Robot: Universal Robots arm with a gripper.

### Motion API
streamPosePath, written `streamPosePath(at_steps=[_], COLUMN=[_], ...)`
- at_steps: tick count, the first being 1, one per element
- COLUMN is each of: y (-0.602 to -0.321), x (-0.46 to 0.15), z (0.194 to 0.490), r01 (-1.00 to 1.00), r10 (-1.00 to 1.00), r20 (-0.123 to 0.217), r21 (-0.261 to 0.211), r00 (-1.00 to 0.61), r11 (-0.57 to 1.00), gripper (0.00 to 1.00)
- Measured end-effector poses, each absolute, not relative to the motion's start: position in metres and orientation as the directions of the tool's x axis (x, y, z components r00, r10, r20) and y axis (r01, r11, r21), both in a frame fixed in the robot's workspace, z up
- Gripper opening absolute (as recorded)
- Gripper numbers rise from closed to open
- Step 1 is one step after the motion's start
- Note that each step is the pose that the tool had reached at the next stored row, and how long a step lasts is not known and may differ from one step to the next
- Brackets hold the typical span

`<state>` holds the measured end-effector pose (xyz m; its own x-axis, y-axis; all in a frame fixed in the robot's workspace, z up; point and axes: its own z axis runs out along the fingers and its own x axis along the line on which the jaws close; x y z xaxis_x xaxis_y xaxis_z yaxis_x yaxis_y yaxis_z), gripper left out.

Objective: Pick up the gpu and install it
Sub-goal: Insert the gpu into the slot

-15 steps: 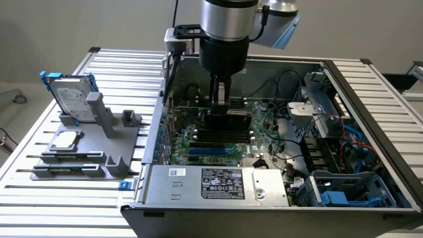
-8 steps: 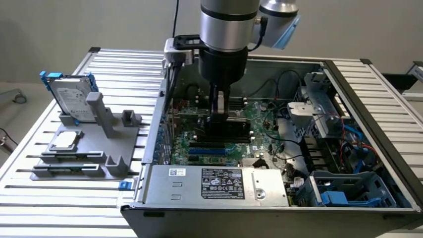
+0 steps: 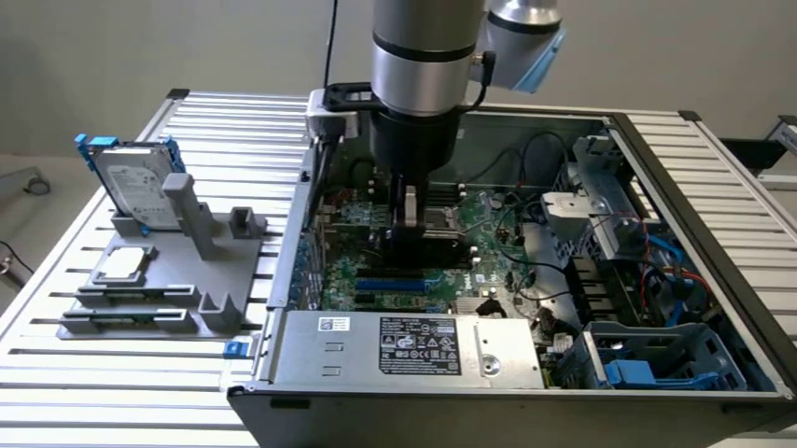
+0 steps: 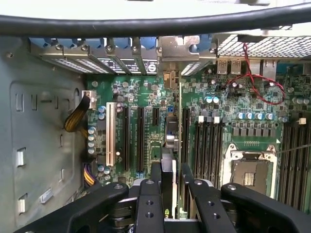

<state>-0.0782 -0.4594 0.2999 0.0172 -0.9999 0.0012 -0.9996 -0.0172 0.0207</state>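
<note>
Gpu (image 4: 168, 141) held edge-on, pinched on both faces betw. gripper (image 4: 171, 175) fingers (image 4: 156, 177), inside case (image 4: 43, 145), just over mobo (image 4: 146, 97) slots. We judge it light, stiff, fragile. Grip shroud/board faces, not components. It's thin, so may tilt.

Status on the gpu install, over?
Claw shut on the gpu. Card edge-on over the motherboard slots. Red wires lie apart from it.

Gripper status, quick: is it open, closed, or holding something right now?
Gripper: jaws closed on the gpu, held edge-on above the motherboard inside the case.
</note>
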Motion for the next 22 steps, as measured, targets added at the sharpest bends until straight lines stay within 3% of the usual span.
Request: streamPosePath(at_steps=[22], y=[-0.459], x=[-0.081], z=[0.279], r01=[-1.0], r10=[-1.0], r20=[-0.002], r21=[0.021], r00=[0.017], r11=[-0.017], gripper=[0.27])
